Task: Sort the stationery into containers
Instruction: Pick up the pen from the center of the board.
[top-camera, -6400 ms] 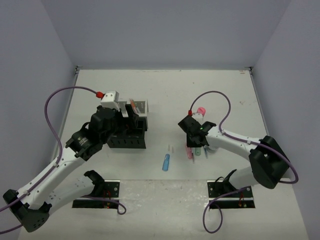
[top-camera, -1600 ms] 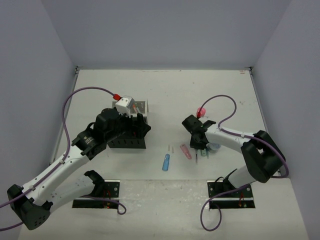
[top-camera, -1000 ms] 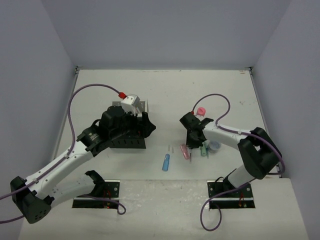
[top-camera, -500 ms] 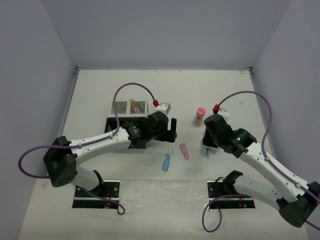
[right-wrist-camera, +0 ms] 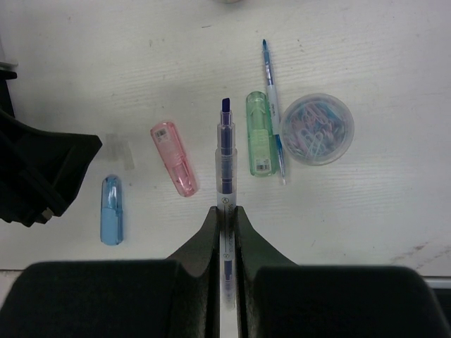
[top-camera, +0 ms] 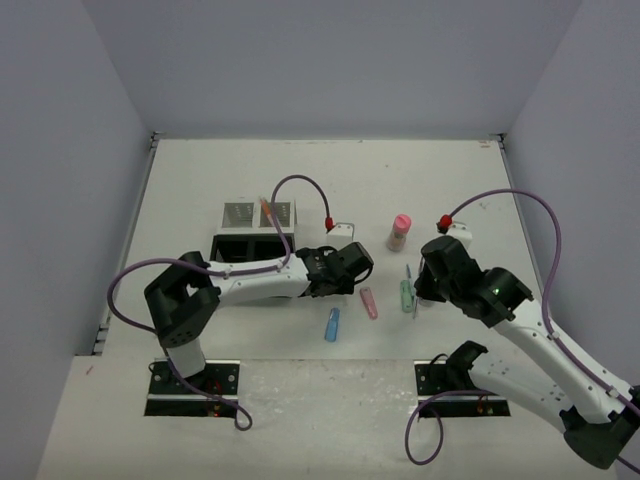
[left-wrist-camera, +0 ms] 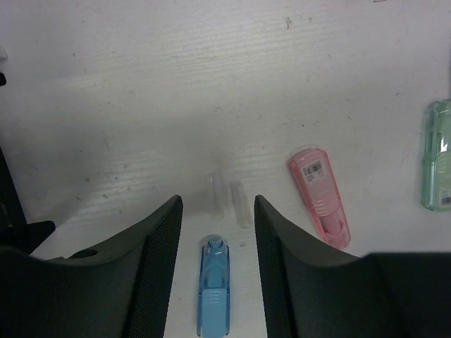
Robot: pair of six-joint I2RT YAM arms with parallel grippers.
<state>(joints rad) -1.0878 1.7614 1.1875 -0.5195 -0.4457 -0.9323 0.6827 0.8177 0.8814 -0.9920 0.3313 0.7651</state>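
My left gripper (left-wrist-camera: 216, 211) is open and hangs over the loose stationery; a blue capsule-shaped piece (left-wrist-camera: 213, 289) lies on the table in line between its fingers, untouched. From above, the left gripper (top-camera: 350, 266) sits right of the black and mesh containers (top-camera: 255, 238), with the capsule (top-camera: 331, 324) nearer the front. My right gripper (right-wrist-camera: 225, 211) is shut on a clear pen with a dark blue core (right-wrist-camera: 225, 151), held above the table. Under it lie a pink piece (right-wrist-camera: 173, 158), a green piece (right-wrist-camera: 260, 134), a thin blue pen (right-wrist-camera: 272, 91) and a round tub of clips (right-wrist-camera: 317, 129).
Two small clear caps (left-wrist-camera: 227, 198) lie just beyond the capsule. A pink-capped bottle (top-camera: 400, 232) stands upright behind the loose items. An orange pen (top-camera: 267, 212) sticks out of a mesh compartment. Grey walls close in the table on three sides.
My left arm has swung right from the containers to above the loose items, its jaws narrowing. My right arm has drawn back from the pile with the clear pen in its grip.
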